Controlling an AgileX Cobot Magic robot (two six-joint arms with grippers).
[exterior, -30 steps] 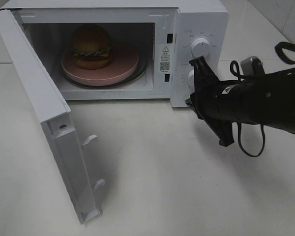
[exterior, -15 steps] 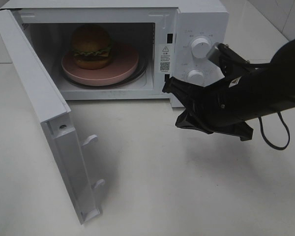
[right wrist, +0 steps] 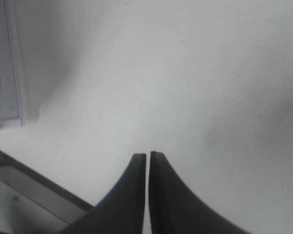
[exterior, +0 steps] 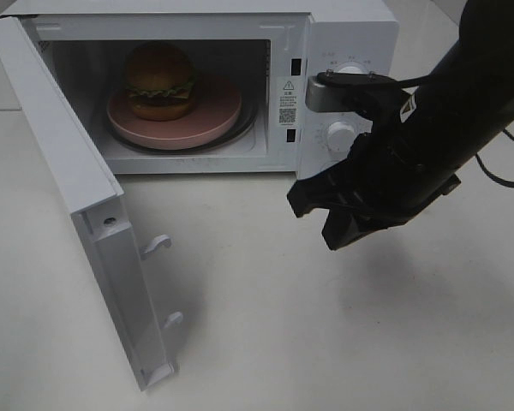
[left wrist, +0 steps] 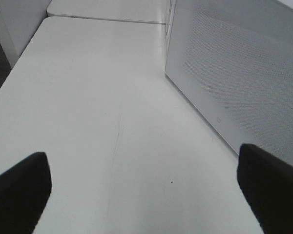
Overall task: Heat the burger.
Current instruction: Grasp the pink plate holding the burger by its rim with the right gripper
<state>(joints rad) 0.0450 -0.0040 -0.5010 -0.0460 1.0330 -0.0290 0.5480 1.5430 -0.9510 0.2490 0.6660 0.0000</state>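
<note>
**Fingers shut on my right gripper, wide apart on my left gripper**

Both black grippers hold nothing. I see the right one over the white table, in front of the white microwave oven. The round golden-brown burger sits on the flat pink plate inside it, with the white door open.

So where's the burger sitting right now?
In the exterior high view, the burger sits on the left part of the pink plate, inside the open microwave.
</note>
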